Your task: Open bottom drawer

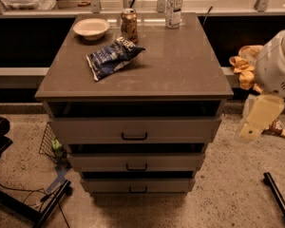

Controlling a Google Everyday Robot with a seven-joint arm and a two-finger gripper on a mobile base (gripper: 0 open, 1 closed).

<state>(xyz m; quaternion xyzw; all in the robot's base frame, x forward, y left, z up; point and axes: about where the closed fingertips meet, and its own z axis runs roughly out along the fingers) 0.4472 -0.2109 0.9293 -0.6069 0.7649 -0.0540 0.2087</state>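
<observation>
Currently I count three grey-brown drawers with black bar handles. The bottom drawer sits lowest, lower centre of frame, its contents unseen. The flat cabinet top carries one round white bowl, one can, one clear bottle and one crumpled blue bag. My gripper hangs at the right edge; I cannot tell whether it is open or closed.

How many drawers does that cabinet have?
3, stacked in the cabinet: the top drawer, the middle drawer below it, and the bottom drawer lowest. The gripper hangs off to the cabinet's right, touching none.
</observation>
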